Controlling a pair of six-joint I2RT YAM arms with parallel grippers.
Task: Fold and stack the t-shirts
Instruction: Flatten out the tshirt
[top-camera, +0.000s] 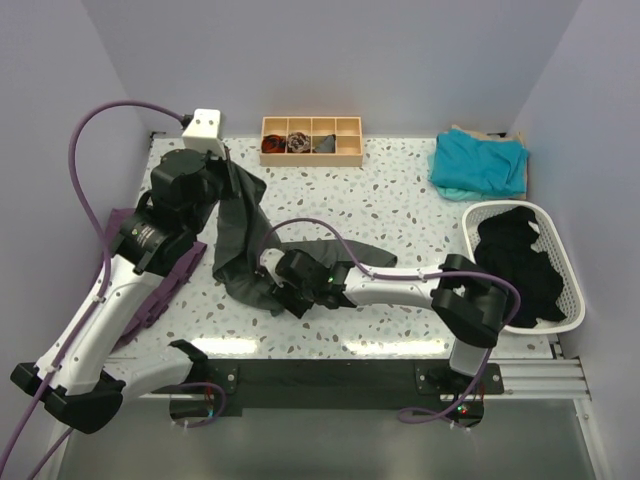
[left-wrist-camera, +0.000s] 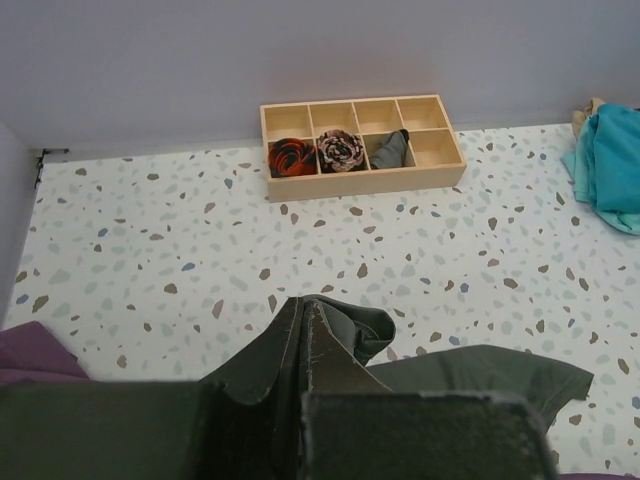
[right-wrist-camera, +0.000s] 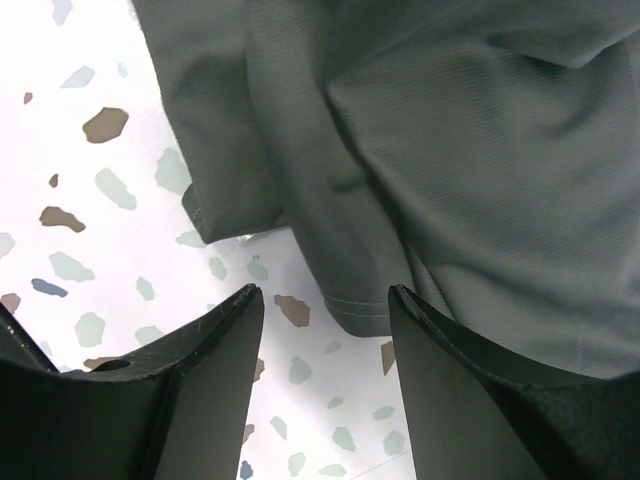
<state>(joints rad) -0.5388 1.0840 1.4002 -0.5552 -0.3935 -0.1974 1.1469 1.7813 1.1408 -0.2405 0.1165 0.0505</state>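
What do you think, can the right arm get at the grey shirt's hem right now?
Probably yes. The right fingers stand open just short of the grey shirt, the hem lying right ahead of the gap, nothing in between. The left fingers pinch the shirt's other end.

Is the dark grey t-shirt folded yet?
No: the grey t-shirt hangs crumpled from the left pincer, its lower end bunched on the table.

Pale lilac walls (top-camera: 330, 50) at nine, twelve and three o'clock enclose a white speckled tabletop (top-camera: 400, 215); even light; dark rail (top-camera: 330, 376) at six.
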